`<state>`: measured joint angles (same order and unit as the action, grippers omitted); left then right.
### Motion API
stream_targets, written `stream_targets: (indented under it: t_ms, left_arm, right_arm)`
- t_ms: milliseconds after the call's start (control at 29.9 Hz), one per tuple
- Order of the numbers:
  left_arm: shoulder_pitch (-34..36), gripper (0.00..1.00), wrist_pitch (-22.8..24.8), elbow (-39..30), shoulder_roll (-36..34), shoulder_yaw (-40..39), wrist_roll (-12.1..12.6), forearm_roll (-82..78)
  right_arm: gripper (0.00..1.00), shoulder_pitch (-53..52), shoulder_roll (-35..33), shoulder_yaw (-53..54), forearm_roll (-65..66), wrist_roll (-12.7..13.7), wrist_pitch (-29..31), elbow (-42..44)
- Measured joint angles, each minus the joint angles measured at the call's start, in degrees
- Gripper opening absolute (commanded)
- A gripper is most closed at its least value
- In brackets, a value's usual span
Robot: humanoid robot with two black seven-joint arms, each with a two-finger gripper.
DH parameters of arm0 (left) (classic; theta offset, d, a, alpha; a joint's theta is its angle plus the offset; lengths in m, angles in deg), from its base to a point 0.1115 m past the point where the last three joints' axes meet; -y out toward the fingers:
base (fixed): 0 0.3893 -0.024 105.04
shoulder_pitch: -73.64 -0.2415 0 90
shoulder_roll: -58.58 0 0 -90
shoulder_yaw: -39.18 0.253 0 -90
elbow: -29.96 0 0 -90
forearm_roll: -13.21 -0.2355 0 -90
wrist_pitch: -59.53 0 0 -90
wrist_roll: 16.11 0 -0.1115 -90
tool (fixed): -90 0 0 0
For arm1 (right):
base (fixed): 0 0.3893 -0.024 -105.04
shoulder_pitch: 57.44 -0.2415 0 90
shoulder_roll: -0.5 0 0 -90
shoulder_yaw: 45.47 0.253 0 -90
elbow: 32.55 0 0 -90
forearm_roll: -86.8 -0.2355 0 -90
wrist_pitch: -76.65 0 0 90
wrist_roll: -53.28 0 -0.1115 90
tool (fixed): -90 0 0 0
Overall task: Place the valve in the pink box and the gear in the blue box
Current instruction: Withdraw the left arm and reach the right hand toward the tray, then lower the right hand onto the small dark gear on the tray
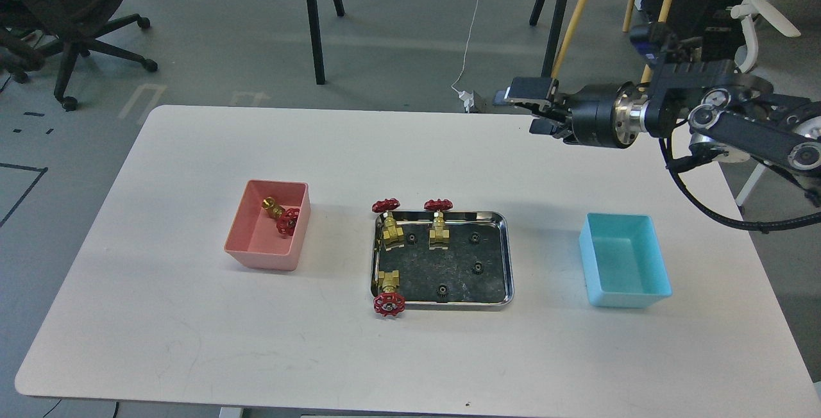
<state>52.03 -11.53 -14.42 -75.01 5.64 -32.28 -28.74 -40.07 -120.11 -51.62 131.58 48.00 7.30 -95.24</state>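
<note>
A grey office floor with chair legs and cables lies behind a white table (192, 341) with rounded corners. At the middle of the table stands a shiny steel tray (508, 258). Three valves are in it: two lying in its far left part, and one valve (389, 291) lying at its near left corner, with the red handwheel hanging over the near rim. Four small black gears lie on the tray floor; one gear (442, 289) is close to the near rim. The pink box (264, 258) stands toward the left edge of the table and already contains a valve (281, 214). The blue box (641, 293) stands toward the right edge and looks empty.

The right gripper (535, 110) hangs above the far right part of the table, its fingers parted and holding nothing. The left gripper is not visible.

I judge the valve to be heavy, rigid and not fragile; the brass body gives flatter faces to pinch than the wheel. The gear is light, thin and lies flat, so it may slip on the steel; gripping across its toothed rim seems best.
</note>
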Motion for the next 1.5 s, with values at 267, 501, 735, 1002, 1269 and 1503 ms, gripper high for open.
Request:
stream_targets:
  t_ms: [267,501,735,1002,1269,1503]
  left_arm:
    - [2.5,0.98,-0.4,0.9,0.1,0.0,0.0,0.1]
    - [4.5,0.98,-0.1,2.3,0.2,-0.1,-0.1,0.1]
    - [5.5,0.98,-0.2,2.4,0.1,-0.2,-0.1,0.1]
    - [6.1,0.98,-0.4,2.5,-0.3,-0.1,-0.1,0.1]
    - [7.1,0.98,-0.4,3.2,-0.3,-0.1,-0.1,0.1]
    - [7.3,0.98,-0.5,3.3,-0.3,-0.1,-0.1,0.1]
  right_arm:
    - [0.99,-4.5,11.9,-15.7,10.8,-3.1,2.3,4.1]
    - [0.99,-7.3,19.6,-26.0,11.3,-4.3,4.6,7.1]
    - [0.94,-8.2,25.0,-31.6,11.4,-6.3,5.3,11.1]
    - [0.81,-6.6,30.5,-36.5,11.4,-9.2,5.0,18.7]
    - [0.79,-5.0,30.6,-38.4,11.3,-9.4,5.0,21.4]
    - [0.79,-5.4,30.6,-38.2,10.8,-9.4,4.9,21.5]
